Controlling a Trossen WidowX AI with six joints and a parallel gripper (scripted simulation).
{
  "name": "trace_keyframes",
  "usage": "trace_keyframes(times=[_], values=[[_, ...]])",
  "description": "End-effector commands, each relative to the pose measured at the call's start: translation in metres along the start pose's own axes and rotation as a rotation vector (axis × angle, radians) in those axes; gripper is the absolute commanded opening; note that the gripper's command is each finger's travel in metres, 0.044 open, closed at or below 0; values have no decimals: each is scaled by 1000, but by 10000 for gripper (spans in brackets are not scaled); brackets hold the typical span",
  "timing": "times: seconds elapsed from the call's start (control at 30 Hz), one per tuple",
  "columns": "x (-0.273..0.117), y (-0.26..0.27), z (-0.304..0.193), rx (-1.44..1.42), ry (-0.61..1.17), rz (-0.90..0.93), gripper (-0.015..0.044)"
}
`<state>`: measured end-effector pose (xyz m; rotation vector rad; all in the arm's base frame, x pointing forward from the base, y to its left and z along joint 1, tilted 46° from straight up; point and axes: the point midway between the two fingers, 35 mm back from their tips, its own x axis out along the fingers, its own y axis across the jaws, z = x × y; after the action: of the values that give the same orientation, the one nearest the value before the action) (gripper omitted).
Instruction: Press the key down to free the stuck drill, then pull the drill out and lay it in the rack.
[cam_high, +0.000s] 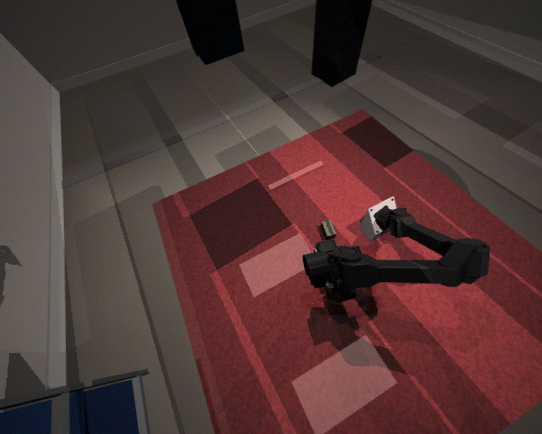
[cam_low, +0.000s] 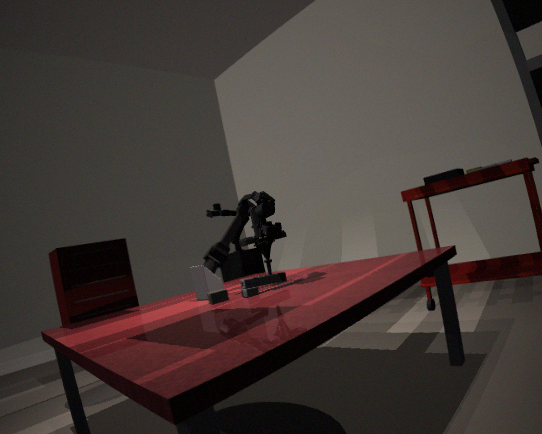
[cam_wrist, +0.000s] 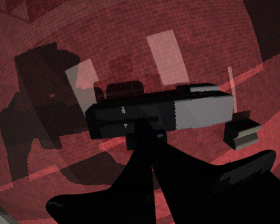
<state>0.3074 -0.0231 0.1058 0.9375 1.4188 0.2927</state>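
Black and closed on nothing, the end effector (cam_high: 341, 295) (cam_low: 268, 273) (cam_wrist: 146, 141) is held at the long block (cam_low: 264, 281) (cam_wrist: 200, 113). The key appears to be being pressed; pulling and racking probably remain.

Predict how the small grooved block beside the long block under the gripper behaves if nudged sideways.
The small grooved block would probably slide rather than roll, given its flat sides and straight edges. Tipping seems unlikely, as it sits low. It looks rigid, with crisp edges and no visible sag.
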Motion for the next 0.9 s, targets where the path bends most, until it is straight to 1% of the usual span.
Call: trace_keyframes(times=[0.0,0.87], values=[[12,2,-7,2,36,3,0],[22,2,-9,2,36,4,0]])
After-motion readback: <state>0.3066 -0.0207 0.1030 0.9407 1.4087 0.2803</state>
